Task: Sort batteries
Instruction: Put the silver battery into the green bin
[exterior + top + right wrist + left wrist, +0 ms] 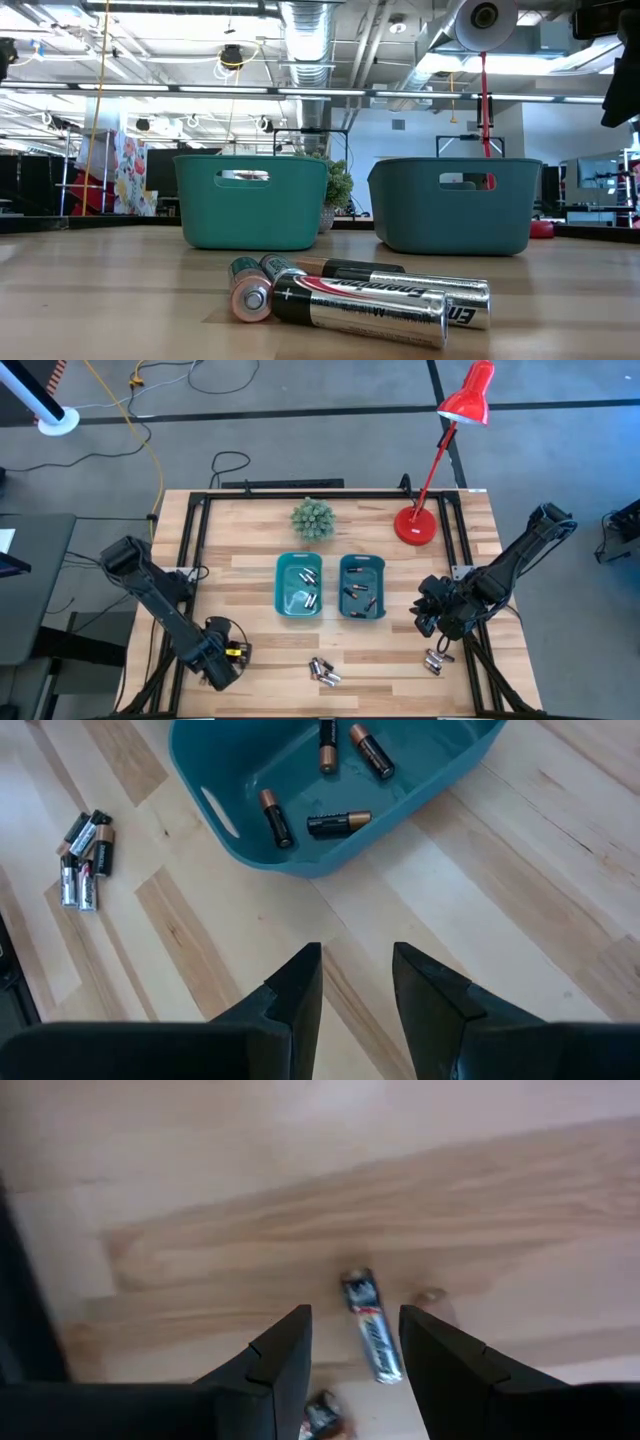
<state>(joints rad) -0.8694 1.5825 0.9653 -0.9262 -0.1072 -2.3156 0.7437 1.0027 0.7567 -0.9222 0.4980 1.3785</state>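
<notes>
My left gripper (232, 652) (355, 1312) hangs open over the table's near left part. A silvery-and-dark battery (372, 1330) lies flat on the wood between and beyond its fingertips, and a second one (322, 1420) shows under them. My right gripper (428, 618) (357, 952) is open, right of the right teal bin (362, 587) (250, 840), which holds several dark copper-tipped batteries (338, 822). The left bin (298, 585) holds silvery ones (308, 598). A loose pile (323, 671) (350, 295) (85, 860) lies near the table's near edge, and a few more (434, 660) lie near the right arm.
A red desk lamp (418, 525) and a small green plant (312, 518) stand at the table's far side. A black frame (190, 540) runs along the table's edges. Bare wood lies between the bins and the near edge.
</notes>
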